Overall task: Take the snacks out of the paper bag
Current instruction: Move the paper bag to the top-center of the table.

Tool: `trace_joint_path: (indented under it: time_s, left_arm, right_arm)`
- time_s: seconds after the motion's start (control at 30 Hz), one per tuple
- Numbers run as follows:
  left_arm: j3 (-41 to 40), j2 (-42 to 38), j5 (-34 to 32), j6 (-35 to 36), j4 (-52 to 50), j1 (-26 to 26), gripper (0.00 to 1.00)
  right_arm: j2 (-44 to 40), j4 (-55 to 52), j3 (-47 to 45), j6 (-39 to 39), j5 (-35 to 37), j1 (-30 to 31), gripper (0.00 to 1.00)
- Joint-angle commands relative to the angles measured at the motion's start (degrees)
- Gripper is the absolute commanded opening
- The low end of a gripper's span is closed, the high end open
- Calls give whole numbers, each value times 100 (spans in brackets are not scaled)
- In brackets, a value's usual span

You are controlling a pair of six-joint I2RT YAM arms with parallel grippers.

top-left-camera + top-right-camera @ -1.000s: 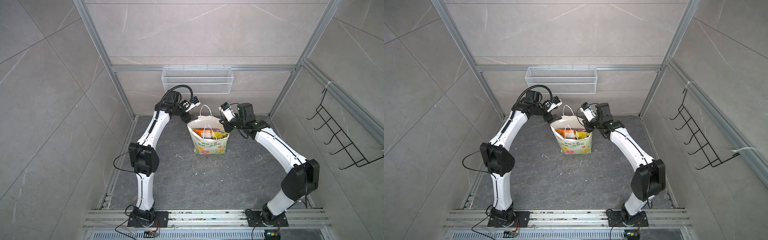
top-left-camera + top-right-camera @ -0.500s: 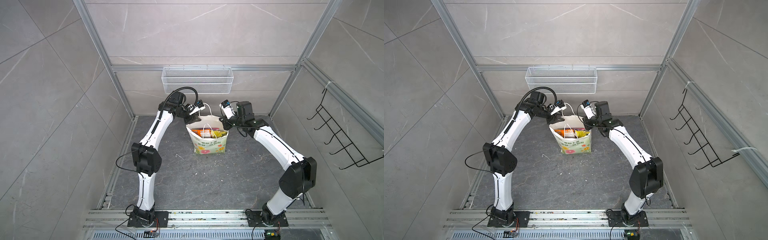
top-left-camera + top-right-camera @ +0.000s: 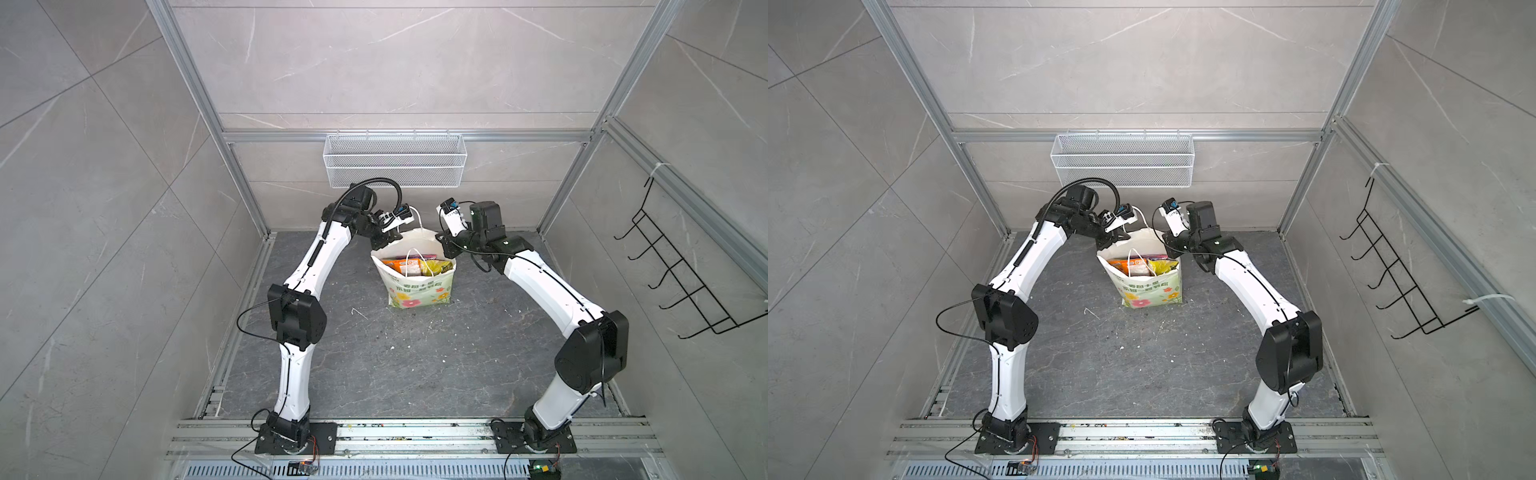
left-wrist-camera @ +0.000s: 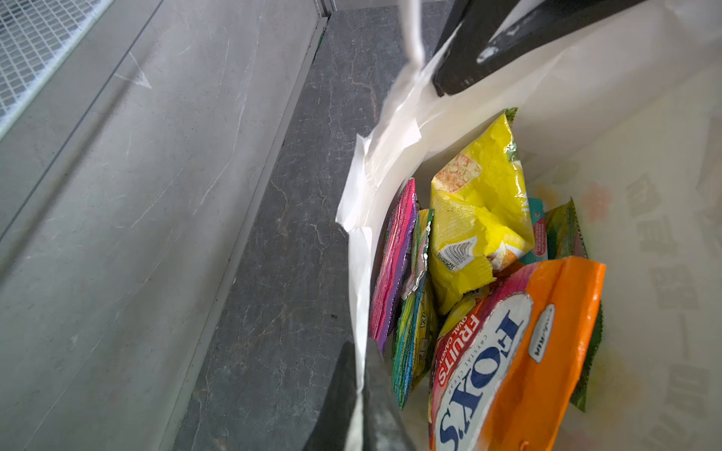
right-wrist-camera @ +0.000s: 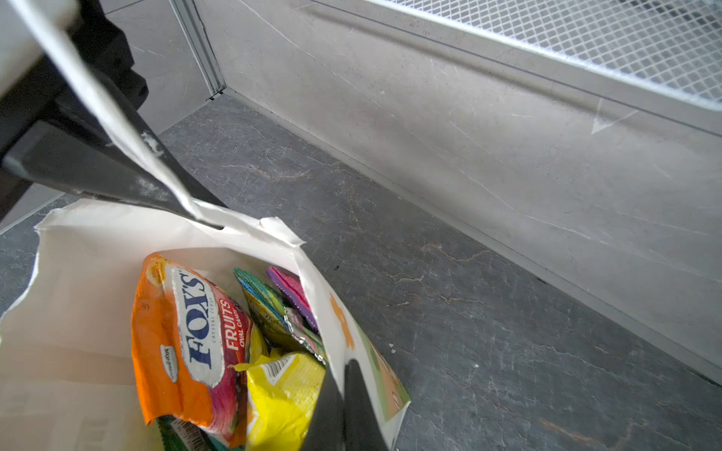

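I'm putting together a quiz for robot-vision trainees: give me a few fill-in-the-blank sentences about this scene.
1. The glossy orange plastic packet carries the name "____" in blue letters.
2. The crinkly yellow plastic packet sits ____ the white paper bag with a flowered front.
3. The number of claws shut on the bag's rim is ____: left claw, right claw.
Missing words: FOX'S; inside; two.
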Motion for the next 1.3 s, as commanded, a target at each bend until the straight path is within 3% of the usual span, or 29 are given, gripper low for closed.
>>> trace_joint_path:
  time_s: [0.0,0.33,0.8,0.93,1.13,1.27]
  left_arm:
    - [186,-22,-277,24,35,-10,0]
    - [-212,-528,-1115,-136,269,354,0]
    - [-435,-1222,-1508,-453,161,505,0]
    - [-1229,-1534,-1576,-622,425,352,0]
    - [-2310,-1980,-1699,-1075,1061,205,0]
    - [-2349,-2039,-1730,-1164,1117,157,0]
  right_arm:
    - [169,425,509,232,-228,107,0]
    - [1173,336,1853,573,-476,498,0]
    - [3164,-95,5040,1499,-1036,871,0]
    - [3151,-146,4946,1568,-1059,869,4]
    - [2664,-116,4092,1497,-937,876,35]
    - [2036,10,3247,1312,-932,877,46]
